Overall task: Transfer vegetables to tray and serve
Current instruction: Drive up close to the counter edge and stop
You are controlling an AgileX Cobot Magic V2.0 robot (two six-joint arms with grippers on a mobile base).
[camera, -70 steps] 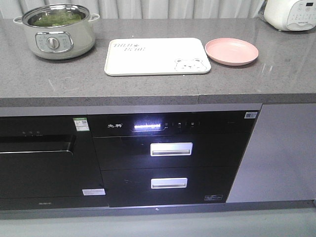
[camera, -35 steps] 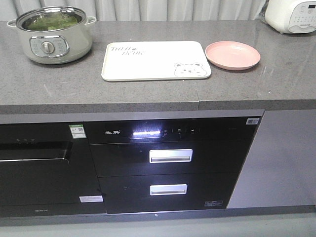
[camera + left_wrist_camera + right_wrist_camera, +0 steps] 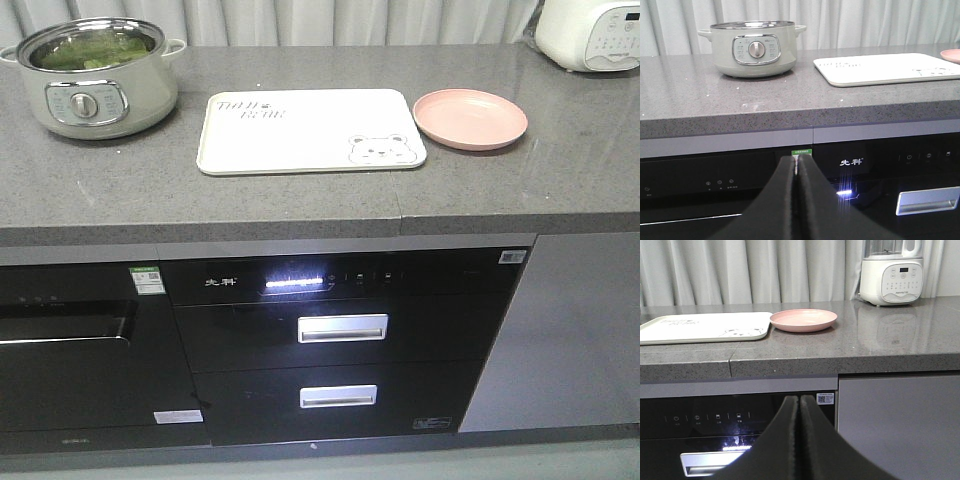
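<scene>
Green vegetables (image 3: 92, 50) lie inside a pale green electric pot (image 3: 95, 85) at the counter's back left; the pot (image 3: 752, 47) also shows in the left wrist view. The cream-white tray (image 3: 305, 130) with a bear drawing lies flat mid-counter and appears as the tray (image 3: 890, 67) and the tray (image 3: 702, 327) in both wrist views. My left gripper (image 3: 796, 162) is shut with nothing in it, low in front of the black appliance panel. My right gripper (image 3: 799, 400) is shut too, below the counter edge. Neither arm shows in the front view.
A round pink plate (image 3: 470, 115) sits right of the tray, also the plate (image 3: 803, 320). A white appliance (image 3: 891, 275) stands at the back right. Below the grey counter (image 3: 300, 205) are black built-in units with two drawer handles (image 3: 342, 327). Curtains hang behind.
The whole scene has slid downward and slightly left in the front view, so the counter appears closer and more of its top shows. Nothing on the counter has moved.
</scene>
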